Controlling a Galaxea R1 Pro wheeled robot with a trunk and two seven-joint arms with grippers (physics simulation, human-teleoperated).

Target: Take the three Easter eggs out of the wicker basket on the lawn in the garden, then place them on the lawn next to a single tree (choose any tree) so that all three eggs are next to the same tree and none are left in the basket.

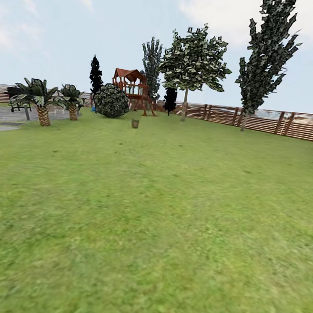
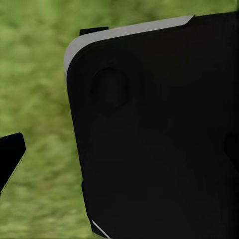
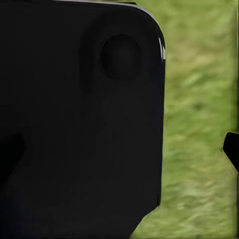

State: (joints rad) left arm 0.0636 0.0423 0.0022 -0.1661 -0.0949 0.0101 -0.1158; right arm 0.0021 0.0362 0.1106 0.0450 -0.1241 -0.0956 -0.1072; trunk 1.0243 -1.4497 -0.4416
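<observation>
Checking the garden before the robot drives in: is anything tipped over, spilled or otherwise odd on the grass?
Nothing stands out. The wicker basket stands upright, far off on the lawn, short of the playhouse; it is too small to tell its contents. No eggs lie on the visible grass, and the fence looks intact.

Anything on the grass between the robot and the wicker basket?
Nothing visible. Open lawn runs straight to the wicker basket, far ahead. The round bush and palms stand left of that line.
</observation>
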